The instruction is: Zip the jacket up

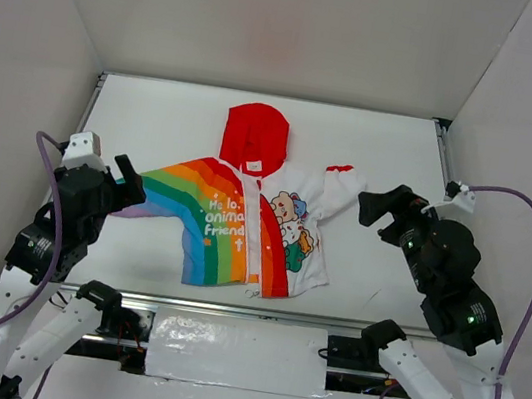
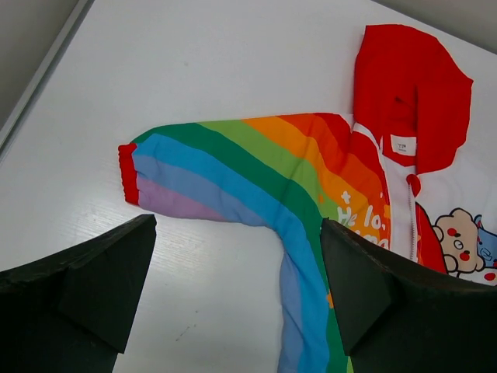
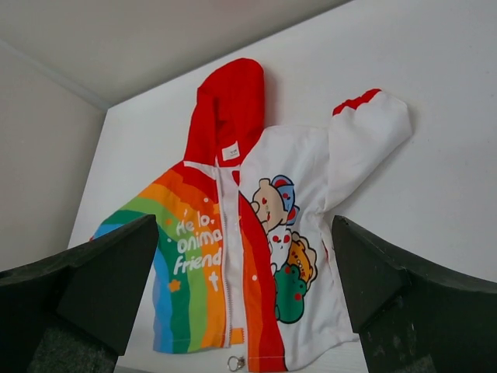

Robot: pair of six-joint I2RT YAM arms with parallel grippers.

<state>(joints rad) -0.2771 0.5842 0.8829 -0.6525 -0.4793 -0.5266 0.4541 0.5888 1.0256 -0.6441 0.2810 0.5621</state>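
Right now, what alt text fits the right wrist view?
A small hooded jacket lies flat, front up, on a white table: red hood farthest away, rainbow half left, white cartoon-animal half right, zipper pull at the bottom hem. The open right pincer frames it from the near side, holding nothing.

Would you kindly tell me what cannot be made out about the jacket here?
- Top external: whether the zipper is joined; too small.
- Left wrist: the jacket hem, cut off by the bottom edge.
- Right wrist: the rainbow cuff, behind the gripper finger.
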